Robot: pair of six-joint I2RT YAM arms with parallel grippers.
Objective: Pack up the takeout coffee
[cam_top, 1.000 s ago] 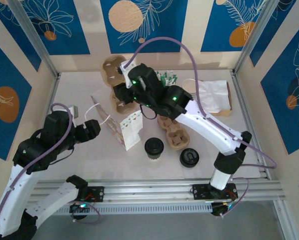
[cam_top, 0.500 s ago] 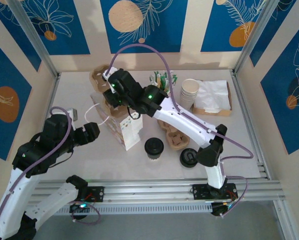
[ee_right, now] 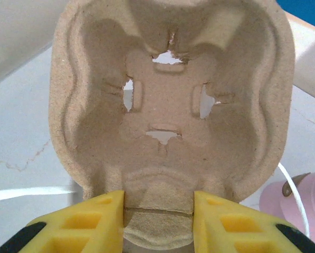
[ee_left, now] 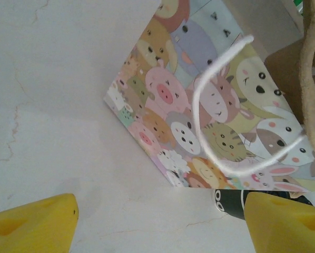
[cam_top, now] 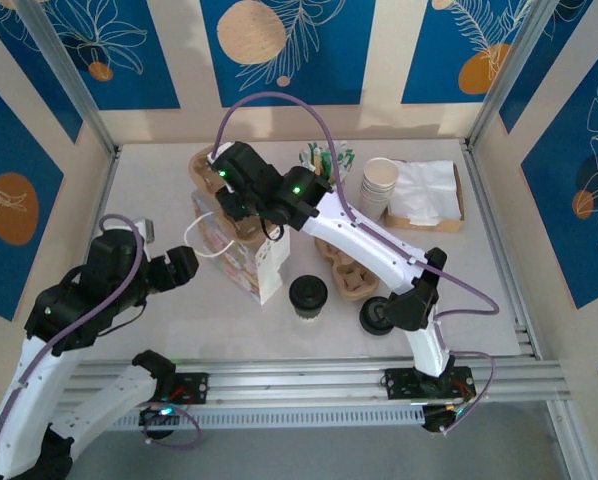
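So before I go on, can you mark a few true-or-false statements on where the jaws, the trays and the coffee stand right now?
1. The right jaws clamp a pulp cup tray by its edge. True.
2. The takeout coffee sits in a tray hollow. False: it stands on the bare table, beside a second tray.
3. The left jaws grip the bag's white handle. False: they stand open and empty, close to the cartoon bag.
4. The stacked cream cups stand next to the napkins. True.
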